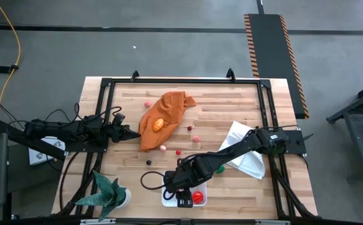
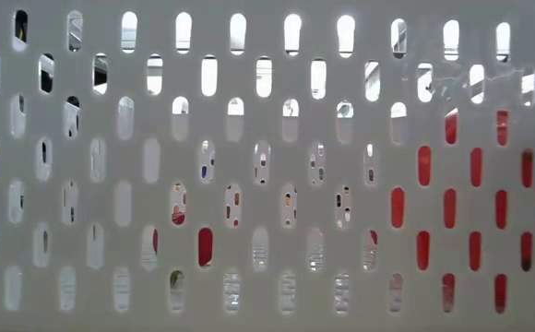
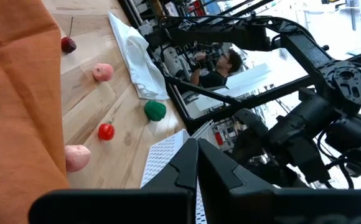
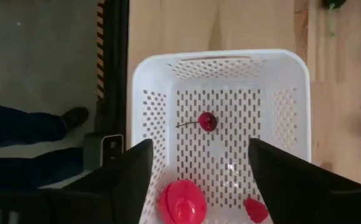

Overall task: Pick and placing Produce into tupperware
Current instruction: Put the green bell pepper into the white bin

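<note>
We see the table (image 1: pixel 244 100) with the orange cloth (image 1: pixel 163 115) and loose produce beside it. The tub (image 4: pixel 221 68) sits at the near edge, holding a cherry (image 4: pixel 206 121) and two red pieces. Our right gripper (image 4: pixel 199 165) hangs over it, fingers wide and empty: we judge a drop just made. Next, fetch another piece. Our left gripper (image 3: pixel 196 165) waits pinched together by the cloth.

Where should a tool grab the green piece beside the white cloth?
Take the green piece across its rounded body, from straight above. It sits alone on bare table, just off the white cloth, so fingers should probably close parallel to the cloth's edge.
</note>
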Controlling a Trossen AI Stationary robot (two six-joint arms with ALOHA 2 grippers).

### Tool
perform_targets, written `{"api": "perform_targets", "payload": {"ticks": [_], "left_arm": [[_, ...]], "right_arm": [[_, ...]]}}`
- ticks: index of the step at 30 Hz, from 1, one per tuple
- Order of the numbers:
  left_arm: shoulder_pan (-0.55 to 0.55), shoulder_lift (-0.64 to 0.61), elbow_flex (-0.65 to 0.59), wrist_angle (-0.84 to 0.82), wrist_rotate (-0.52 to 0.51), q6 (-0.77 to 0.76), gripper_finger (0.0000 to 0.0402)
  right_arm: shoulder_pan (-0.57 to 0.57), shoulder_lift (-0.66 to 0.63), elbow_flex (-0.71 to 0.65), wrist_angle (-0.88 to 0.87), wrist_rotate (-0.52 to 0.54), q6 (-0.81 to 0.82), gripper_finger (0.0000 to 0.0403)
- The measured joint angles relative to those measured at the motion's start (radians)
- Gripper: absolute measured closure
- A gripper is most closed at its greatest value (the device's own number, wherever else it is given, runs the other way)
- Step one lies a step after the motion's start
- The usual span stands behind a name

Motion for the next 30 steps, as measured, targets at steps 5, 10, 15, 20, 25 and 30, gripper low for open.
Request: {"api": "perform_targets", "payload": {"ticks": [5, 10, 15, 20, 25, 30], "left_arm": [[0.0, 0.0, 0.0, 0.0, 0.0, 0.0, 0.0401], [0.0, 0.0, 0.0, 0.0, 0.0, 0.0, 0.0401], [0.0, 0.0, 0.0, 0.0, 0.0, 0.0, 0.0401], [0.0, 0.0, 0.0, 0.0, 0.0, 0.0, 0.0401], [0.0, 0.0, 0.0, 0.0, 0.0, 0.0, 0.0401], [0.0, 0.0, 0.0, 0.0, 0.0, 0.0, 0.0401]], "right_arm": [[0.002, -0.011, 0.0, -0.01, -0.009, 0.0, 0.0208], [0.007, -0.049, -0.001, -0.003, -0.029, -0.003, 0.0266], [0.008, -0.118, 0.0, 0.028, -0.029, -0.012, 0.0316], [0.005, -0.197, 0.0, 0.039, -0.018, -0.045, 0.0343], [-0.001, -0.273, 0.0, 0.032, 0.034, -0.078, 0.0357], [-0.005, -0.342, 0.0, 0.028, 0.066, -0.114, 0.037]]}}
